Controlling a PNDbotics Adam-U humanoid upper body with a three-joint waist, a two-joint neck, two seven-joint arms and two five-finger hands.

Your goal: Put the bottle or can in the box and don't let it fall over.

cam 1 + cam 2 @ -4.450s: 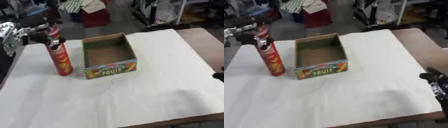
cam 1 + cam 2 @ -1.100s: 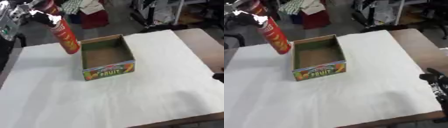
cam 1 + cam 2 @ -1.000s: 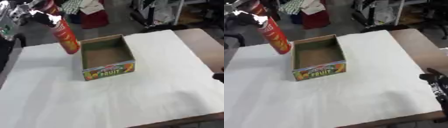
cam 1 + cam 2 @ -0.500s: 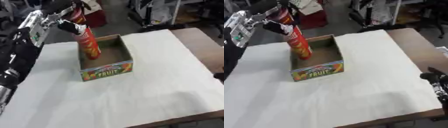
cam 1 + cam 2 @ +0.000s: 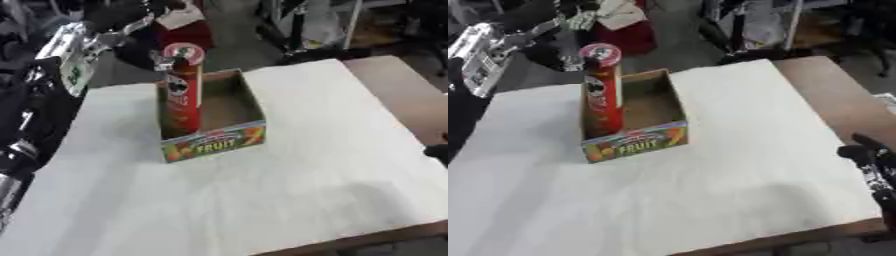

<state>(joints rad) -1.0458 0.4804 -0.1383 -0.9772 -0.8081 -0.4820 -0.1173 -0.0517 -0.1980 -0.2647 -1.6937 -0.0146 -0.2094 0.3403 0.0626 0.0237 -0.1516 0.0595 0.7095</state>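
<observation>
A tall red can [image 5: 182, 92] stands upright inside the cardboard box [image 5: 213, 143], against its left wall; the box's front reads FRUIT. My left hand [image 5: 163, 62] comes in from the upper left and is open at the can's top, just under the lid. It is blurred, so the exact finger contact is hard to make out. The can's lower part is hidden behind the box's front wall. My right hand [image 5: 870, 157] rests open at the right edge, far from the box.
A white cloth [image 5: 262, 195] covers the table, with bare brown tabletop [image 5: 407, 95] along the right side. Behind the table's far edge are a red container [image 5: 188, 27] and dark clutter. My left arm [image 5: 66, 55] spans the upper left.
My left hand has carried the can from the table left of the box up and over into the box, and it has gone from tilted to upright. The right hand has stayed put.
</observation>
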